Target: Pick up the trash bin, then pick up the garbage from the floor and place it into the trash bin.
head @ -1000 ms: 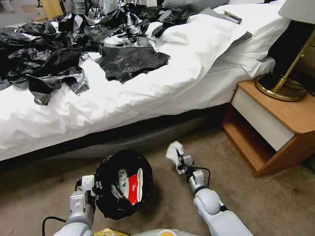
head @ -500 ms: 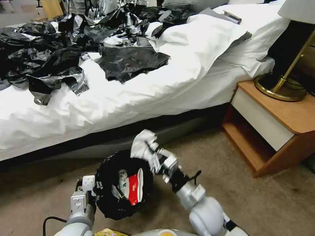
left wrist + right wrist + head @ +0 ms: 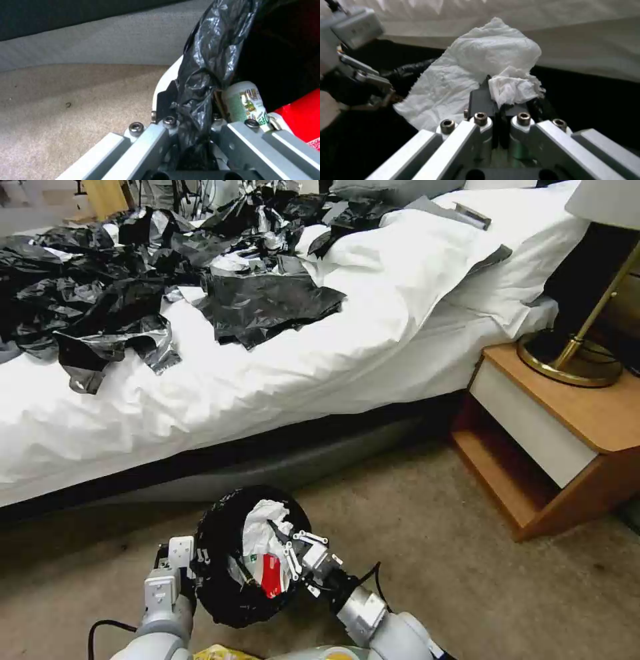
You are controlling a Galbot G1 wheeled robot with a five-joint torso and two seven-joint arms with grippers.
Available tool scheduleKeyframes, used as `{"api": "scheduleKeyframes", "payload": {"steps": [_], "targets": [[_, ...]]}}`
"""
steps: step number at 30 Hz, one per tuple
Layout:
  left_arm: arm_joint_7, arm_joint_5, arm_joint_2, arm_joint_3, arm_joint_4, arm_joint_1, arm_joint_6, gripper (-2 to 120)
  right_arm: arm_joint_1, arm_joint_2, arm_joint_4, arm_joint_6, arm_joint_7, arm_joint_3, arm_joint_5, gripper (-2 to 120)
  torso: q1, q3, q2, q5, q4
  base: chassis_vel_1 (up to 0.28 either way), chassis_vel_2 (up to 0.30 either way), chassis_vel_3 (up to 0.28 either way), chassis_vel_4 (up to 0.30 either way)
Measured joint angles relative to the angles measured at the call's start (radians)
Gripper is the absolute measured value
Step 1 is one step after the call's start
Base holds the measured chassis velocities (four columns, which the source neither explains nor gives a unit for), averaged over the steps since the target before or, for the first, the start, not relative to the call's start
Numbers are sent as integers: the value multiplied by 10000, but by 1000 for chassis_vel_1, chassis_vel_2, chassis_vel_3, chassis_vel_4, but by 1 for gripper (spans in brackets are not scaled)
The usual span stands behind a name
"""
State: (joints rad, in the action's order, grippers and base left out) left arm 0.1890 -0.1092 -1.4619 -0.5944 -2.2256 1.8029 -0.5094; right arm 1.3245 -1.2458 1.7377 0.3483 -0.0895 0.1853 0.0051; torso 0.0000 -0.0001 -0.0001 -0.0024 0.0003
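tissue (image 3: 480, 67) pinched between right gripper (image 3: 500, 100) fingertips, over trash bin (image 3: 220, 593)

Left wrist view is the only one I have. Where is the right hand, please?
Observer: The right hand is over the mouth of the trash bin, which the left hand grips by the rim.
Operator: Does it carry something?
Observer: Yes, its fingers are shut on a white tissue.
Operator: Is the tissue inside the bin?
Observer: In the head view it hangs within the rim, above the red carton.
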Motion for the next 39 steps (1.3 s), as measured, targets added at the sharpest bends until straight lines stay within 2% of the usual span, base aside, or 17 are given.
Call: {"api": "scheduleKeyframes", "payload": {"steps": [3,5,6,10,12,14,15,17,19,20,23,27,29,39], "targets": [[-2,15,-13,33,-2,3,-2,0,-238,-155,-377,-120,92,114,-33,3,0,0,0,7,-2,0,0,0,0],[-2,30,-23,43,-3,3,-1,0,-340,-178,-498,-182,126,253,-29,10,0,0,0,6,-1,0,0,0,0],[-2,44,-32,68,-3,6,-2,0,-502,-218,-664,-284,178,404,-27,18,0,0,0,8,-5,0,0,0,0],[-5,55,-42,82,-3,0,-2,0,-644,-227,-724,-406,247,552,-15,26,0,0,0,14,-5,0,0,0,0],[-7,75,-52,116,-4,-3,-2,0,-774,-196,-725,-536,312,720,44,37,0,1,0,26,-3,0,0,0,0],[-7,85,-55,125,-4,-7,-3,0,-816,-159,-708,-585,322,784,61,39,0,1,0,37,-2,0,0,0,0],[-7,96,-59,146,-4,-13,-6,0,-880,-110,-651,-650,329,869,93,48,0,1,0,46,-2,0,0,0,0],[-7,102,-62,158,-4,-15,-7,0,-910,-92,-618,-671,333,905,111,52,0,1,0,47,-2,0,0,0,0],[-7,115,-70,170,-15,-15,-11,0,-1005,-39,-567,-735,357,1021,163,62,0,1,0,46,-3,0,0,0,0],[-7,115,-70,170,-15,-15,-11,0,-1005,-39,-567,-735,357,1021,163,62,0,1,0,46,-3,0,0,0,0],[-8,116,-74,173,-48,-7,-19,0,-1063,9,-535,-777,360,1097,189,80,0,1,0,34,-3,0,0,0,0],[-8,116,-77,160,-52,-3,-20,0,-1066,10,-524,-788,360,1101,188,88,0,1,0,31,-4,0,0,0,0],[-8,120,-86,159,-52,-4,-20,0,-1042,13,-491,-792,360,1092,178,98,0,1,0,28,-3,0,0,0,0],[-10,118,-78,143,-36,-26,-20,0,-836,241,-17,-745,340,882,131,100,0,1,0,29,-5,0,0,0,0]]}}
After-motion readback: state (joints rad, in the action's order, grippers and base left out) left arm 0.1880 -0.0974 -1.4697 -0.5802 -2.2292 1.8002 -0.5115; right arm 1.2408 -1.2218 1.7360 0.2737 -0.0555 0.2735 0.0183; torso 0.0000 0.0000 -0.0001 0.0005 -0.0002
